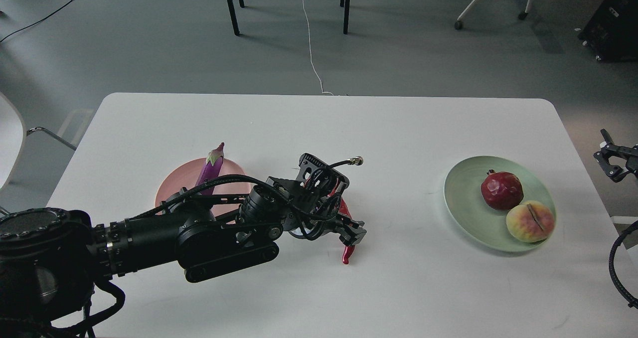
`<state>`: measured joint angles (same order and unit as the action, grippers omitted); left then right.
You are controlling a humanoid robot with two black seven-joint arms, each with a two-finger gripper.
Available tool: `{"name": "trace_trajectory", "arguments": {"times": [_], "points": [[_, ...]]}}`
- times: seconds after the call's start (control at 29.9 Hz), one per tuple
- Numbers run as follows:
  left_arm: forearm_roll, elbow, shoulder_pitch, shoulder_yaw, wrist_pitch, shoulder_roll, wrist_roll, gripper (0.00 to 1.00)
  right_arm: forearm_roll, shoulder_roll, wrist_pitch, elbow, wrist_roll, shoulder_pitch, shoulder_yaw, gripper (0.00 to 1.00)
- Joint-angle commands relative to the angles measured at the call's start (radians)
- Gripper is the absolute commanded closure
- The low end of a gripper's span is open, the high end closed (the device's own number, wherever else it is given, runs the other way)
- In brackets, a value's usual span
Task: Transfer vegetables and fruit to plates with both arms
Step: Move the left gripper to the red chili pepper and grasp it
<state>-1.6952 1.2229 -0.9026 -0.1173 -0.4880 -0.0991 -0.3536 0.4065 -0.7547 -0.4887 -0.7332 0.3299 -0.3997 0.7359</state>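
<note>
The purple eggplant (212, 166) lies on the pale pink plate (182, 181) at the left, partly hidden by my left arm. My left gripper (351, 232) is low over the red chili pepper (347, 253), which lies on the table right of the pink plate. Only the pepper's tip and a bit of its upper part show around the dark fingers, and I cannot tell if they grip it. The pomegranate (502, 190) and the peach (530, 222) sit side by side on the pale green plate (463, 198). My right gripper (611, 157) hangs off the table's right edge, prongs apart, empty.
The white table (319, 128) has rounded corners, with its far edge toward the grey floor. Black table legs (230, 6) and a white cable (310, 39) lie beyond it. A white chair (10, 133) stands left of the table. A black cable loop (618, 258) hangs at the right edge.
</note>
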Motion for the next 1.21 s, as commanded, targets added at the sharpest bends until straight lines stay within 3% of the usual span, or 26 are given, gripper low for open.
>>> {"name": "trace_trajectory", "arguments": {"times": [0.0, 0.17, 0.47, 0.7, 1.07, 1.17], "points": [[-0.003, -0.002, 0.001, 0.001, -0.001, -0.002, -0.001, 0.16, 0.000, 0.000, 0.000, 0.000, 0.000, 0.001, 0.000, 0.01], [-0.008, -0.003, 0.002, 0.007, -0.001, -0.008, -0.001, 0.26, 0.000, 0.002, 0.000, -0.002, 0.000, 0.001, 0.000, 0.01], [-0.012, -0.003, 0.001, 0.018, -0.001, -0.010, -0.011, 0.33, 0.000, 0.002, 0.000, -0.002, 0.000, 0.001, 0.000, 0.01], [-0.011, -0.003, 0.005, 0.016, -0.001, -0.002, -0.097, 0.50, 0.000, 0.000, 0.000, 0.000, 0.000, 0.002, 0.000, 0.01], [0.003, 0.009, 0.002, 0.010, -0.001, -0.014, -0.113, 0.86, 0.000, 0.000, 0.000, 0.000, 0.000, 0.002, 0.000, 0.01], [0.006, 0.010, 0.004, -0.002, -0.001, -0.016, -0.135, 0.89, 0.000, 0.000, 0.000, 0.000, 0.000, 0.002, 0.000, 0.01]]}}
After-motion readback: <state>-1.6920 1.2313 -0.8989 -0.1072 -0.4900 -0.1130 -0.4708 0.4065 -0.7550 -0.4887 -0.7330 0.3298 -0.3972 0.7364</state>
